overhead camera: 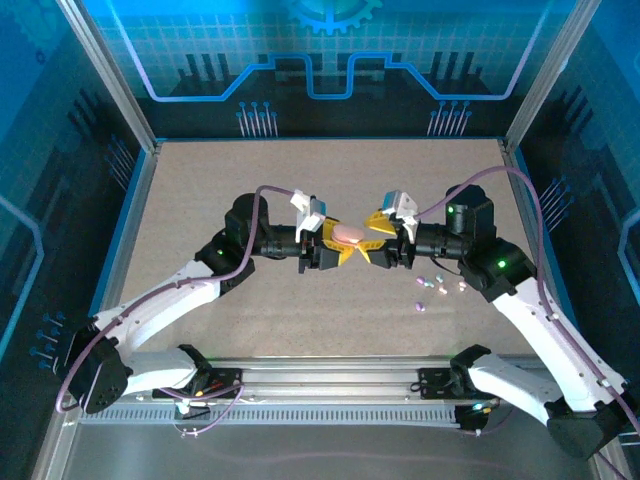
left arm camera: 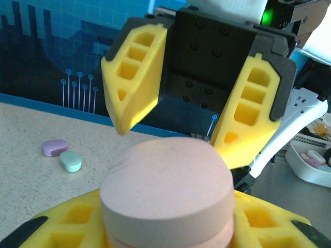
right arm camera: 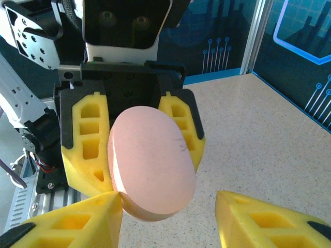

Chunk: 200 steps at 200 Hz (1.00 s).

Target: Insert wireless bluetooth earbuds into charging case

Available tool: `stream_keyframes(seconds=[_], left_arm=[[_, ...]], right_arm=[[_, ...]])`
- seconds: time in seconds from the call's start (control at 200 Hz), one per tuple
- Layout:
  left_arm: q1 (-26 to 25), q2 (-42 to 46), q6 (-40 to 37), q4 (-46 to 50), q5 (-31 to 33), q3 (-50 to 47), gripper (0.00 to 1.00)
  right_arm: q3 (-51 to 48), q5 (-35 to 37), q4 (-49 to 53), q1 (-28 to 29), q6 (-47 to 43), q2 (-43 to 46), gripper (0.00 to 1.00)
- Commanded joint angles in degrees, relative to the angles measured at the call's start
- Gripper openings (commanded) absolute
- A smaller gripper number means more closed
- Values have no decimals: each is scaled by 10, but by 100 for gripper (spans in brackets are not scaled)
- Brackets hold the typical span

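Pink case [left arm camera: 165,191]; loose earbuds [overhead camera: 421,285] nearby

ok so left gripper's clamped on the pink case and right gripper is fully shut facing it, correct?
No: the right gripper is open, fingers spread apart facing the pink case, as the left wrist view shows. The left gripper does clamp it.

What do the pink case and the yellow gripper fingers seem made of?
Pink case: likely smooth matte plastic; even dull surface, faint scuffs, a seam. Yellow fingers: matte plastic or firm rubber, hard to tell; moulded hollow cells, soft edges.
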State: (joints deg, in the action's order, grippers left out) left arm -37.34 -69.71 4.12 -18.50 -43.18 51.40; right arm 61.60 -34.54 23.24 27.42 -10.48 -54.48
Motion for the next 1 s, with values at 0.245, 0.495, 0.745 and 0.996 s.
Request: stream_keyframes(seconds=[0.245, 0.495, 0.745, 0.996], left_arm=[[-9, 12, -20, 11, -35, 18, 24], [-12, 12, -18, 7, -36, 17, 25], [-13, 13, -17, 6, -40, 21, 25], [-14, 13, -14, 3, -46, 26, 25]], right_arm=[[32, 15, -26, -10, 9, -17, 48], [64, -19, 23, 1, -13, -42, 43], [102, -86, 75, 5, -35, -80, 32], [110, -94, 98, 5, -57, -92, 26]])
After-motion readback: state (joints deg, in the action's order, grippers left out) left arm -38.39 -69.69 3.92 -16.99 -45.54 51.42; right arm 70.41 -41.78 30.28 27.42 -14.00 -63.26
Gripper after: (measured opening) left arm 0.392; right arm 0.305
